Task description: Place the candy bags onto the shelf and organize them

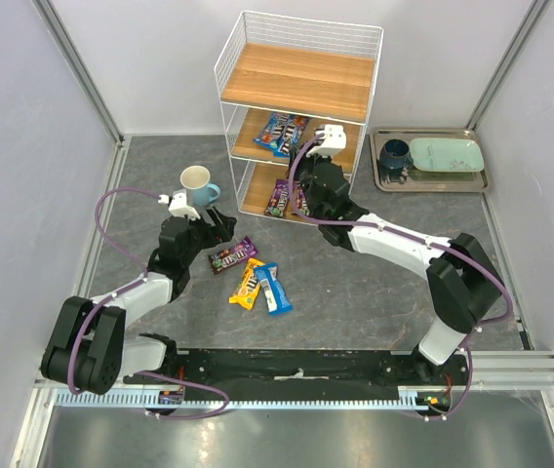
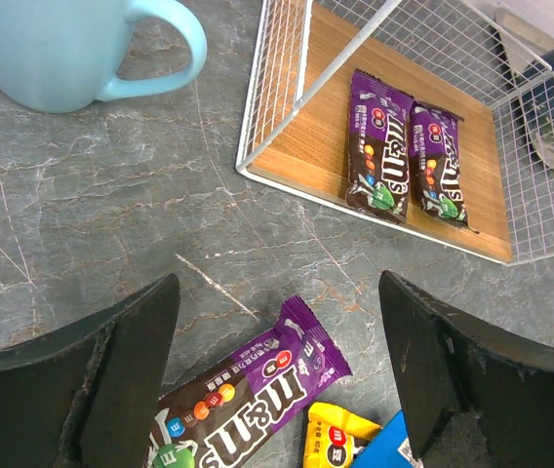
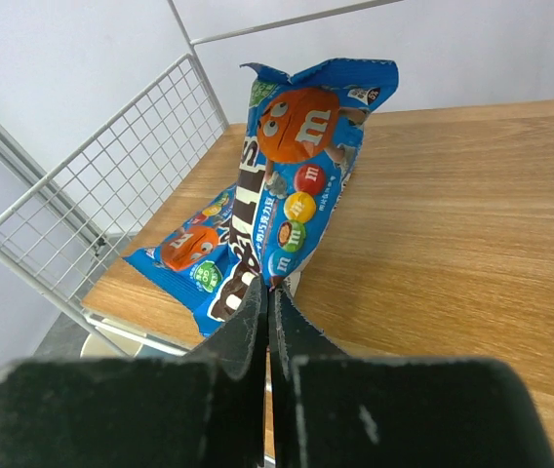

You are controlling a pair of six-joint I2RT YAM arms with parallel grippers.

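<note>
The white wire shelf [image 1: 301, 107] stands at the back. My right gripper [image 3: 270, 292] reaches over its middle board and is shut on the lower edge of a blue candy bag [image 3: 301, 175], which stands upright. A second blue bag [image 3: 189, 263] lies flat beside it. Two purple bags [image 2: 379, 146] lie side by side on the bottom board. On the table lie a purple bag [image 2: 248, 390], a yellow bag [image 2: 336, 439] and a blue bag [image 1: 274, 289]. My left gripper [image 2: 277, 322] hovers open over the purple bag's end, holding nothing.
A light blue cup [image 1: 197, 183] stands left of the shelf, close to my left gripper [image 1: 220, 226]. A metal tray [image 1: 430, 161] with a dark cup and a green plate sits to the right. The shelf's top board is bare.
</note>
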